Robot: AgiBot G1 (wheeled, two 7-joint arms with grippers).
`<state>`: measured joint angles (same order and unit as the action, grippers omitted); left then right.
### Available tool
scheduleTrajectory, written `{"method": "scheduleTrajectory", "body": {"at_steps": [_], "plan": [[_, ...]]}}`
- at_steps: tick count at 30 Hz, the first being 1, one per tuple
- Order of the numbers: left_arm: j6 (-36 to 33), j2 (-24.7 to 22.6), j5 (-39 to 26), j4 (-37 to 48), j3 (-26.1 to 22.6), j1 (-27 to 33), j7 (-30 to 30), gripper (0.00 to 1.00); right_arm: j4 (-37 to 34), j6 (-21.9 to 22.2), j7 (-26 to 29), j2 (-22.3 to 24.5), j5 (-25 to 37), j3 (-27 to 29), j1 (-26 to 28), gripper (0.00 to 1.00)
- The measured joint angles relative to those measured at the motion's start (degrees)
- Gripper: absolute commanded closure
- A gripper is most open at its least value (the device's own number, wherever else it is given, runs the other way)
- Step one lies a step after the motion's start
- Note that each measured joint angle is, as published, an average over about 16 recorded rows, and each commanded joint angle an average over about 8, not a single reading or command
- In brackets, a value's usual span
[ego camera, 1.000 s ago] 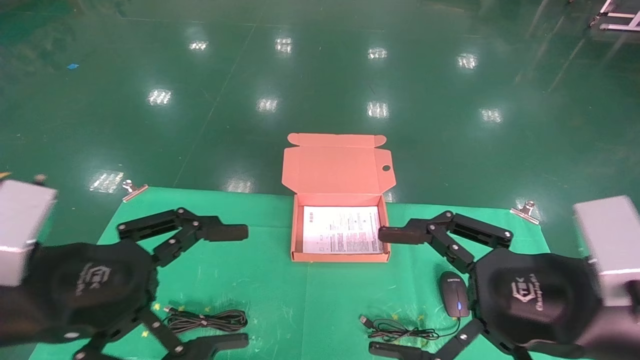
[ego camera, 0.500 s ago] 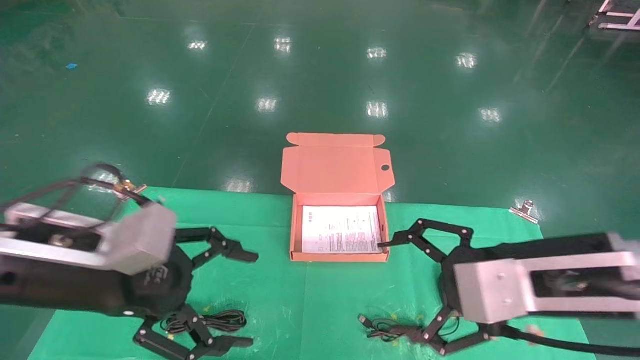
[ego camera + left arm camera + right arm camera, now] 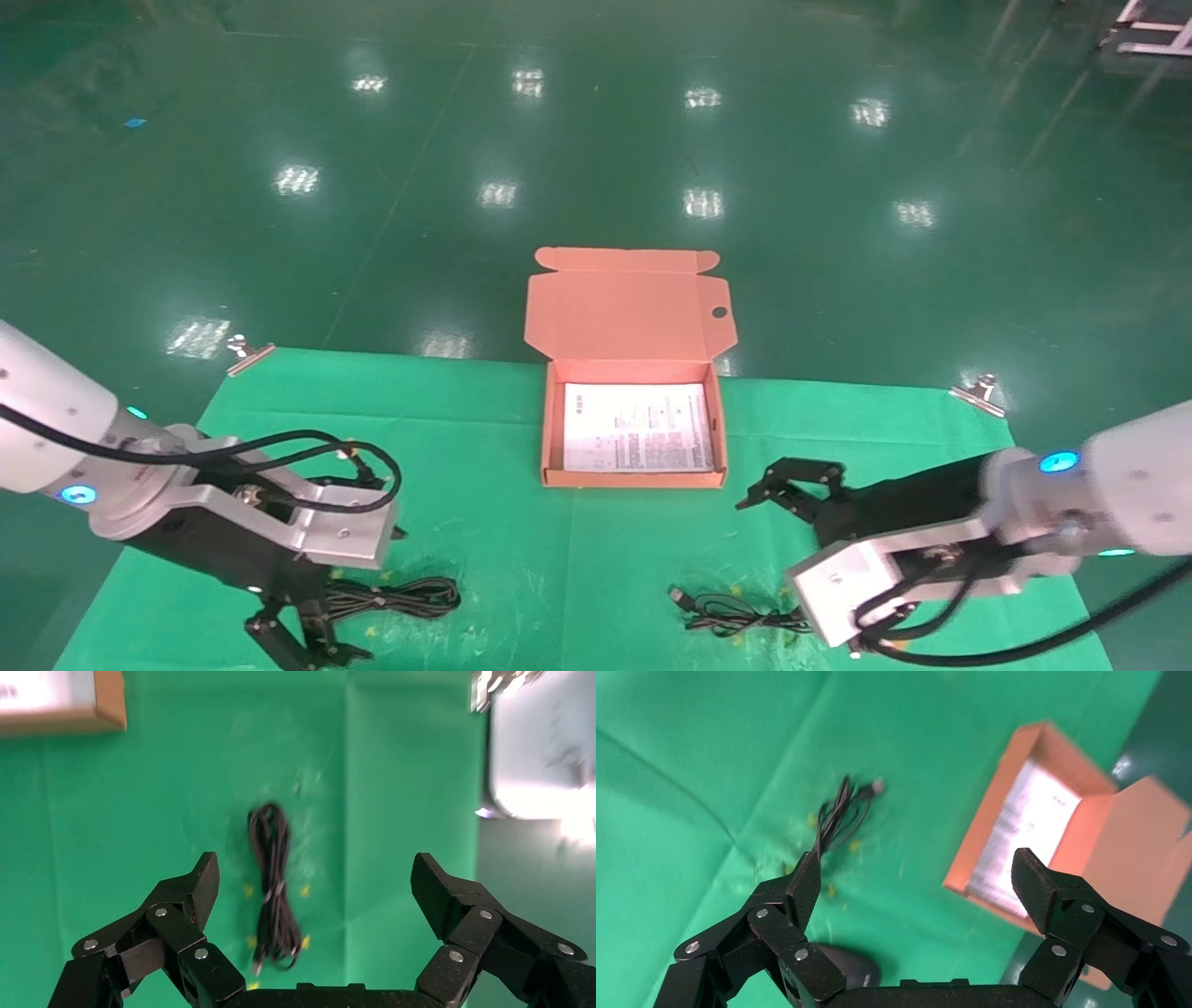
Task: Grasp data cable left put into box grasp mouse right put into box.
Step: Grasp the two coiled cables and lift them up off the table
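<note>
The data cable (image 3: 391,596) lies as a flat black bundle on the green cloth at the front left; it also shows in the left wrist view (image 3: 270,881). My left gripper (image 3: 303,643) is open well above its left end, with the bundle between and ahead of the jaws (image 3: 316,874). The mouse (image 3: 845,969) shows only in the right wrist view, under my open right gripper (image 3: 916,874); in the head view the right arm hides it. Its cord (image 3: 736,615) lies in front. My right gripper (image 3: 792,485) hovers right of the box (image 3: 633,480), which is open with its lid (image 3: 629,312) back.
A printed white sheet (image 3: 638,438) lies flat in the box. The green cloth (image 3: 484,447) covers the table, held by metal clips at the back left (image 3: 247,352) and back right (image 3: 978,390). Beyond the table is a shiny green floor.
Both arms have swung down from close to the camera to well above the cloth. The left gripper now hangs over the data cable, the right over the mouse. Both stay open.
</note>
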<state>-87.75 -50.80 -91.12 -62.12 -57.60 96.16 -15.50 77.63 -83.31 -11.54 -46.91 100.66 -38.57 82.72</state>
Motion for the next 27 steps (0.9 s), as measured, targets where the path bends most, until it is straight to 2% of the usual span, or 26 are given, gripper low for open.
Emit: {"method": "scheduleTrajectory", "body": {"at_steps": [5, 13, 19, 27], "plan": [[3.1, -2.5, -5.5, 2.4, -2.7, -0.5, 0.1, 0.0, -0.3, 3.0, 1.3, -2.0, 6.7, -2.5, -1.8, 0.0], [8.7, -5.6, -10.6, 7.0, -4.6, -3.0, -0.3, 0.0, -1.7, 7.9, 5.4, -4.7, 14.3, -4.8, -5.6, 0.0], [12.6, -8.1, -12.4, 12.4, -5.2, -4.9, 0.2, 0.0, -5.6, 11.1, 8.9, -7.0, 17.0, -5.4, -8.0, 0.0], [17.7, -11.0, -12.0, 22.2, -4.7, -7.2, 2.6, 0.0, -15.0, 15.3, 11.2, -10.8, 18.2, -5.3, -9.4, 0.0]]}}
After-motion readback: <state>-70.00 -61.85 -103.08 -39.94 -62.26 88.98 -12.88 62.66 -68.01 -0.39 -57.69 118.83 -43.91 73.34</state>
